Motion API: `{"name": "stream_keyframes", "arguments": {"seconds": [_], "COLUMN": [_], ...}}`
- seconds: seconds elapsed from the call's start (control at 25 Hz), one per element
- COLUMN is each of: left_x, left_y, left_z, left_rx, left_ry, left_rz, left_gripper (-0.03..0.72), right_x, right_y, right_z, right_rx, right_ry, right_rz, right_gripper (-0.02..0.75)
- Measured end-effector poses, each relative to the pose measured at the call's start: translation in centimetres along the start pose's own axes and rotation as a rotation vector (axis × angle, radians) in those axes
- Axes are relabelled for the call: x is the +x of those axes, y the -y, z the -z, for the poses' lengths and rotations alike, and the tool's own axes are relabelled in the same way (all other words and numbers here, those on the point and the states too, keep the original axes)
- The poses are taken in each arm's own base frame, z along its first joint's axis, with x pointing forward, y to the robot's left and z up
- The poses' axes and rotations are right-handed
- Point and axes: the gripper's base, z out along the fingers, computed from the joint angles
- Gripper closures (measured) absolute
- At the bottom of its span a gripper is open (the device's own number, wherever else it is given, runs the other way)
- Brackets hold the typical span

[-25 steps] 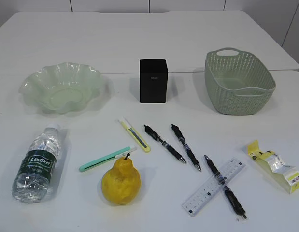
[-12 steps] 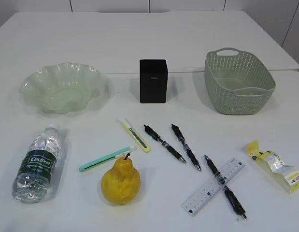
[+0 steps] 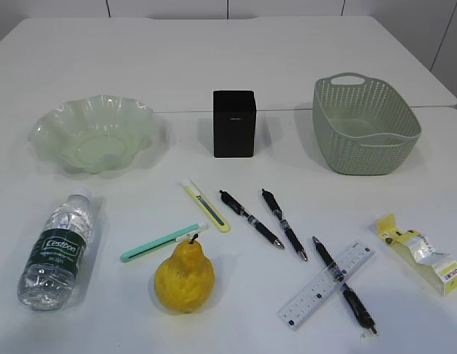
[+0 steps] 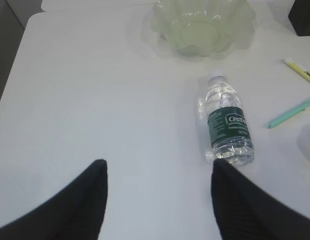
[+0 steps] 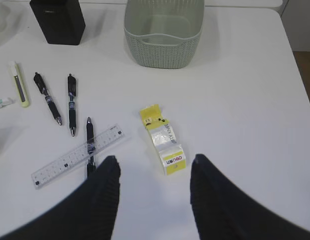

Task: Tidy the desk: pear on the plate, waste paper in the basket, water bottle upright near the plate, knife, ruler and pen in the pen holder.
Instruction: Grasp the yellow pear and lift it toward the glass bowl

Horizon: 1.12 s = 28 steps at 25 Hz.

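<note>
The yellow pear [image 3: 184, 276] lies near the desk's front edge, with the water bottle [image 3: 58, 249] on its side to its left. The ruffled plate [image 3: 95, 133], black pen holder [image 3: 234, 123] and green basket [image 3: 365, 125] stand in a row behind. Two knives [image 3: 206, 206] [image 3: 162, 243], three pens [image 3: 250, 219] [image 3: 283, 223] [image 3: 345, 286] and the ruler [image 3: 328, 284] lie between. The waste paper [image 3: 418, 252] is a yellow wrapper at the right. My left gripper [image 4: 157, 167] hovers open left of the bottle [image 4: 227, 125]. My right gripper [image 5: 155, 162] hangs open just short of the wrapper [image 5: 162, 139].
One pen [image 5: 89, 145] lies crossed under the ruler [image 5: 77, 156]. The desk [image 3: 235, 59] runs far behind the containers, with a seam across it. Its left edge [image 4: 14, 55] and right edge [image 5: 295, 45] show in the wrist views.
</note>
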Motion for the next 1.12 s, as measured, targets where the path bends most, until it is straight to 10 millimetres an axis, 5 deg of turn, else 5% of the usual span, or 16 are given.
{"name": "stream_keyframes", "arguments": {"seconds": [0.36, 0.6, 0.84, 1.12], "left_x": [-4.5, -9.2, -13.3, -13.8], "left_y": [1.3, 3.6, 7.7, 14.5], "left_z": [-2.2, -4.7, -8.8, -15.0], "left_rx": [0.135, 0.231, 0.320, 0.401], "left_ry": [-0.077, -0.191, -0.277, -0.445], "left_rz": [-0.061, -0.152, -0.250, -0.388], "left_gripper": [0.190, 0.186, 0.185, 0.185], "right_x": [-3.0, -4.4, -5.3, -5.2], "right_y": [-0.7, -0.9, -0.9, -1.0], "right_z": [-3.4, -5.7, -7.6, -8.8], "right_rx": [-0.068, -0.078, -0.080, -0.086], "right_ry": [-0.094, -0.219, -0.300, -0.374], "right_rz": [0.005, 0.012, 0.013, 0.012], "right_gripper": [0.365, 0.364, 0.364, 0.363]}}
